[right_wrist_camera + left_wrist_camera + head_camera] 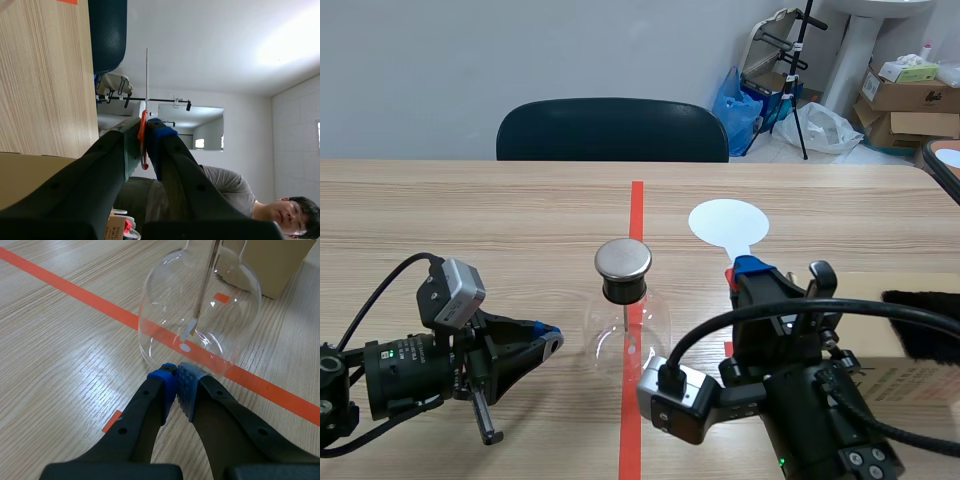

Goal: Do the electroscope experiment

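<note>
1. Right gripper [144, 131], the higher of the two, has its fingers pressed closed on the orange handle [142, 145] of a white disc paddle [728, 222]. The disc points away from the robot, beside the electroscope's top but apart from it.
2. Left gripper [176, 376] hangs low over the table with its pads met on nothing, its tips just short of the glass bulb.
3. Mid-table on the orange-red tape line stands the electroscope [625, 325]: a clear flask with a black stopper and a metal cap [623, 258]. A thin rod [206, 280] hangs down inside it.
4. Off to the right, black fur [920, 325] lies on a cardboard box [910, 385].
5. Judged from this, the step in hand is carrying the paddle to the cap. The next move calls for swinging the disc left and easing it onto or just over the metal cap without nudging the flask. Whether the disc is charged cannot be told.
</note>
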Tool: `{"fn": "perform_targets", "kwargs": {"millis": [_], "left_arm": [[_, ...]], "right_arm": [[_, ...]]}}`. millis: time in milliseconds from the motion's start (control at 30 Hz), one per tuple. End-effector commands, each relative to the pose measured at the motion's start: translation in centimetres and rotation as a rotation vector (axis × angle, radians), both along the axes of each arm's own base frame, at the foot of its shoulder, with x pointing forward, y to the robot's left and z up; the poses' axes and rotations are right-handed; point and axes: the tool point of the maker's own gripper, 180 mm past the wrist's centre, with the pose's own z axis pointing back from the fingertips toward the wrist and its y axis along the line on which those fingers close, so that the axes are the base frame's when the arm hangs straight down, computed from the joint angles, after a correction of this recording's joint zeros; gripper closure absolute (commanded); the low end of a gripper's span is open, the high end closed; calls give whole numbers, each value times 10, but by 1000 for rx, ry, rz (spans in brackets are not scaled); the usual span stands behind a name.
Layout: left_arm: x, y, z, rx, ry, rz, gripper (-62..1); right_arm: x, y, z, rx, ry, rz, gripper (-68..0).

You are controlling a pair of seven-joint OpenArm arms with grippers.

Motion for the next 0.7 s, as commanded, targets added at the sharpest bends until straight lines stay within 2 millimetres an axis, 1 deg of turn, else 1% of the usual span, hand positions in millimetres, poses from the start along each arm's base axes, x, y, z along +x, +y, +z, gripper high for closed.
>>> {"fn": "perform_targets", "kwargs": {"millis": [0, 100, 433, 667], "left_arm": [[5, -3, 11, -34, -25, 6, -29], [5, -3, 11, -34, -25, 6, -30], [5, -3, 11, -34, -25, 6, -30], [5, -3, 11, -34, -25, 6, -30]], "right_arm": [[4, 2, 9, 9, -30, 15, -10], [1, 10, 9, 7, -28, 63, -10], [-21, 53, 6, -5, -16, 330, -10], [-34, 70, 4, -11, -11, 449, -10]]}}
